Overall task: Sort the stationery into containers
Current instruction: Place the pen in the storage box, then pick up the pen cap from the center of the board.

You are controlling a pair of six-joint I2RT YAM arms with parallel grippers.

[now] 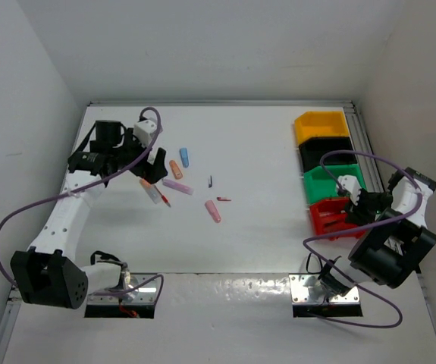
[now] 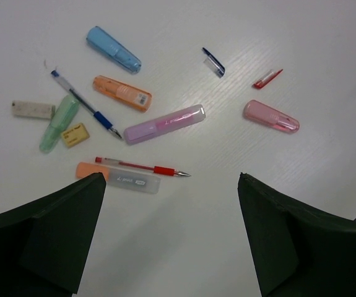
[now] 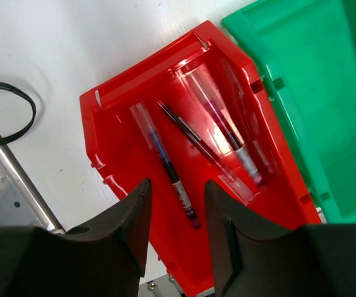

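- Left hand (image 2: pixel 171 185), jaws wide and empty, hovers over the loose stationery (image 2: pixel 165 124).
- A red pen (image 2: pixel 142 167) lies just ahead of its fingertips, long axis running from one finger toward the other; a wrist turn seems needed.
- Right hand (image 3: pixel 178 185), jaws partly apart and holding nothing, hangs over the red bin (image 3: pixel 112 154), where pens (image 3: pixel 190 136) lie; the left arm is nearer the loose items.
- White surface (image 1: pixel 263 152), plain white walls (image 1: pixel 202 45).

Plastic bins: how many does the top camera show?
4, in a row at the right of the table: yellow bin farthest, then black bin, green bin, red bin nearest. No more seem hidden.
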